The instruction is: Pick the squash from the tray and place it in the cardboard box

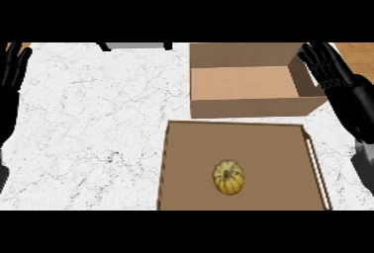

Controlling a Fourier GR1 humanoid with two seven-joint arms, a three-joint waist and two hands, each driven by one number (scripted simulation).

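White marbled counter with grey veining fills the view below me. On its near right side sits a brown tray with a low raised rim, reaching to the lower edge of the view. Squash lies on the tray floor, slightly below the tray's middle: small, yellow, ribbed, with a darker stem patch on top. It touches no rim and rests alone on the tray. Just beyond the tray's far rim stands the cardboard box, open on top, its tan floor visible, flaps standing up at the back and on the right side. Box and tray are very near each other, whether touching I cannot tell. My right hand shows at the upper right, beside the box's right flap, fingers straight and spread, pointing away from me, holding nothing. It is well apart from the squash, which lies nearer to me and to the left of that hand, with the box's near corner and the tray's far rim between. My left hand rests at the far left edge, fingers up and straight, holding nothing, well apart from tray and squash across the bare counter.
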